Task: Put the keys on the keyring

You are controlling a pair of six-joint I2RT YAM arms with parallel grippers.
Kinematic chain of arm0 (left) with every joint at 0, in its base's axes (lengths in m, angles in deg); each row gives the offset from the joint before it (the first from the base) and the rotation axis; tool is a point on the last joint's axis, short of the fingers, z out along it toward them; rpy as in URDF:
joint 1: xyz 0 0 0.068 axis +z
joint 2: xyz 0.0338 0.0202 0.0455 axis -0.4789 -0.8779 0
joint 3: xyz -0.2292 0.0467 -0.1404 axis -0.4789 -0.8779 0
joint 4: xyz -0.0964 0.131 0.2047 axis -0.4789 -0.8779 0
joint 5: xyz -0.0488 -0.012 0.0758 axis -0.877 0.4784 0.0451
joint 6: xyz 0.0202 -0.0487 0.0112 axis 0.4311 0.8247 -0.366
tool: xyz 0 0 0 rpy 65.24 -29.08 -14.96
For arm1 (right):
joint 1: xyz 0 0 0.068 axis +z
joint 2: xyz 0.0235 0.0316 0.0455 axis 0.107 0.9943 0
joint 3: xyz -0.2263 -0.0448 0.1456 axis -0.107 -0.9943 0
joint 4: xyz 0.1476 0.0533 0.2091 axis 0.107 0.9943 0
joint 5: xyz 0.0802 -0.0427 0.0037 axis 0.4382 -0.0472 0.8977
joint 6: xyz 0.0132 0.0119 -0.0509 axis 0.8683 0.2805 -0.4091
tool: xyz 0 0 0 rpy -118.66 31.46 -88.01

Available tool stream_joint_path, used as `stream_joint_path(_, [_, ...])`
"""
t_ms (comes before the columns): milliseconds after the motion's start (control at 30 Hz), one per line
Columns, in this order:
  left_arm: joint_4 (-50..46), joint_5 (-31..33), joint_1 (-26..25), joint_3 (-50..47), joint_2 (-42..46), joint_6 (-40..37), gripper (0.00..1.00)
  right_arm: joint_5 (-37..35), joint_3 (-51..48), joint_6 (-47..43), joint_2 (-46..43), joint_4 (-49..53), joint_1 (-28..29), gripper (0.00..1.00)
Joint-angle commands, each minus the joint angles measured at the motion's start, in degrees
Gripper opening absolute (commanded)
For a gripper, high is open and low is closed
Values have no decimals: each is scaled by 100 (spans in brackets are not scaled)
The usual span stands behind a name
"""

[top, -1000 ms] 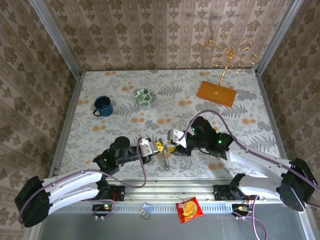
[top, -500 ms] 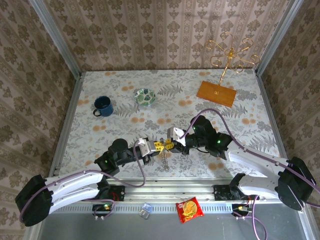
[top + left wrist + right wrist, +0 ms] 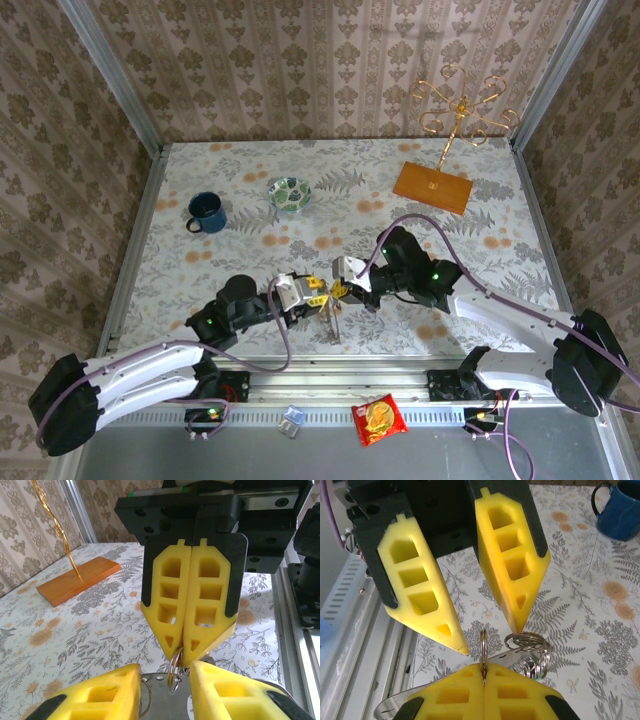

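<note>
Holding the keyring (image 3: 483, 642) is the right gripper (image 3: 483, 670): its fingers are closed flat together, with the thin ring pinched edge-on between the tips. The left gripper (image 3: 490, 637) faces it tip to tip, fingers parted on either side of the ring and gripping nothing. Both meet above the middle of the near edge of the tabletop (image 3: 480, 240). The keys (image 3: 527, 665) hang in a cluster with smaller rings just beside the right fingertips; whether they are already threaded on the held ring cannot be told.

Step in hand, by judgement: presenting the ring for threading. The next move calls for the left fingers to close on one key, align its hole with the ring's split, and feed it on against a firm right grip.
</note>
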Motion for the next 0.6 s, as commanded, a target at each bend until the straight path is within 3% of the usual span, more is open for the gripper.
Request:
stream_joint_path(0, [-946,70,-25,488,6,-282,31,-222,524,-635,90,842,76,0])
stream_joint_path(233, [-1768,-10,-24,964,-410,-680,23,-531,1132,-1080,272,1486,400,0])
stream_joint_path(400, [-1817,-66,-31,1059,-508,-800,0,-632,1129,-977,190,1415,419,0])
stream_joint_path(567, [-1665,6,-25,942,-388,-836,0,-501,772,-500,-16,1077,147,0])
